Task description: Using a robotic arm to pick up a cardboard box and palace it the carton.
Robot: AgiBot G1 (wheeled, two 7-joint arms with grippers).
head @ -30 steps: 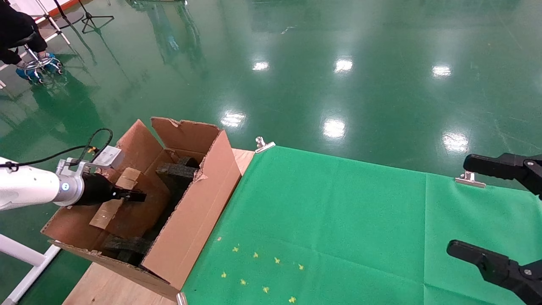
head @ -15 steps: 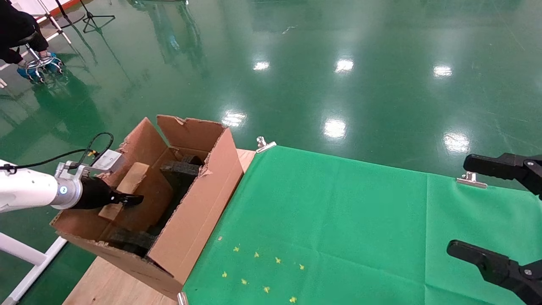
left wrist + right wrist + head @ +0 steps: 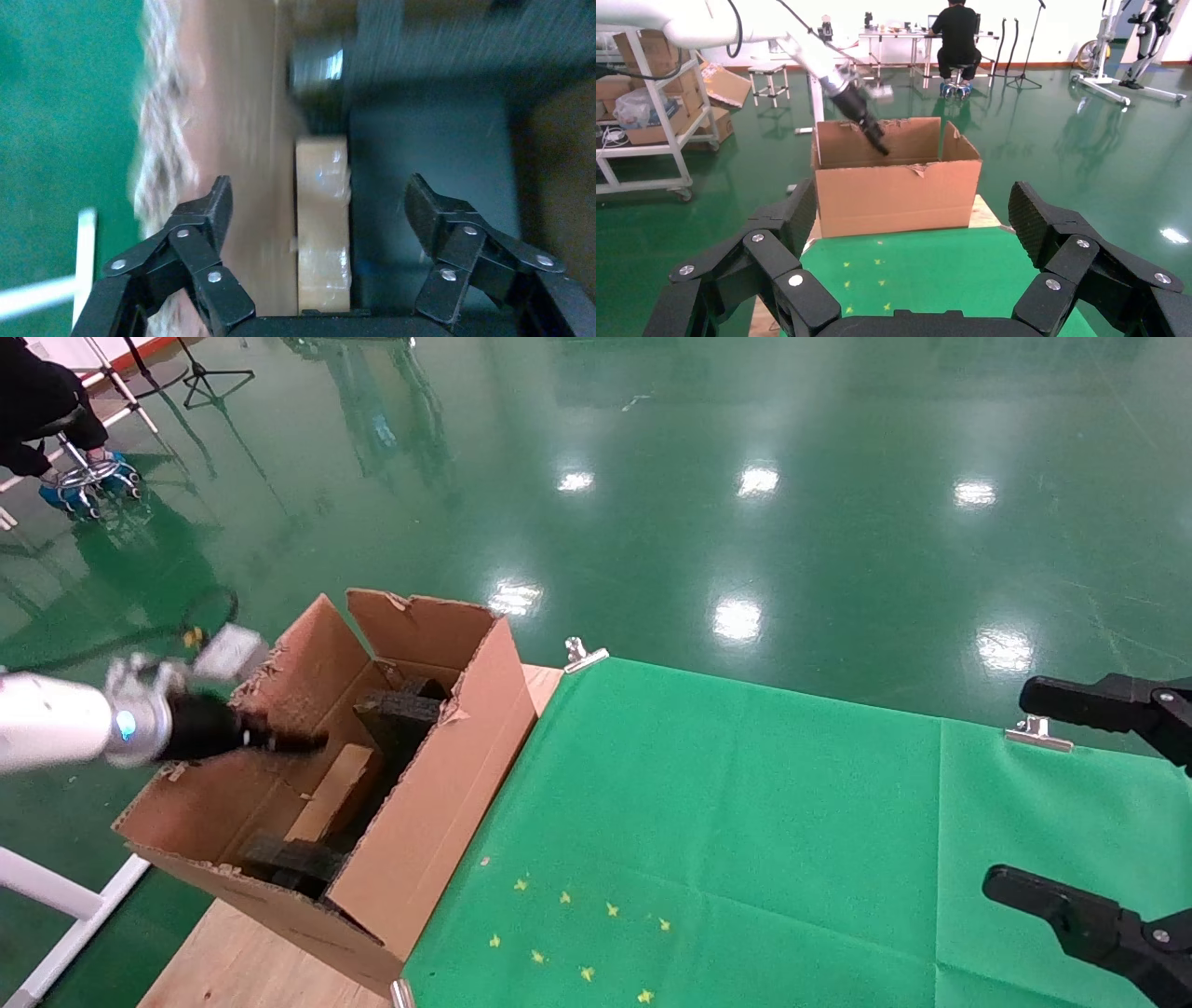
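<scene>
From the head camera I see the robotic arm (image 3: 56,733) reaching in from my left, its left gripper (image 3: 298,742) poised over the open carton (image 3: 438,794) at the table's left end. The cardboard box (image 3: 333,792) lies inside the carton, leaning against the left wall beside the dark foam pieces (image 3: 400,708), apart from the fingers. The right gripper (image 3: 1099,812) is parked over the green cloth (image 3: 726,822) at the far right.

On the left wrist camera the left gripper (image 3: 316,210) is spread wide with nothing between its fingers; the cardboard box (image 3: 322,225) (its tape shining) sits below, against the carton wall (image 3: 239,182).

On the right wrist camera the right gripper (image 3: 916,225) is spread wide and empty. Farther off, the carton (image 3: 895,182) stands at the table edge with the robotic arm (image 3: 835,77) dipping into it.
</scene>
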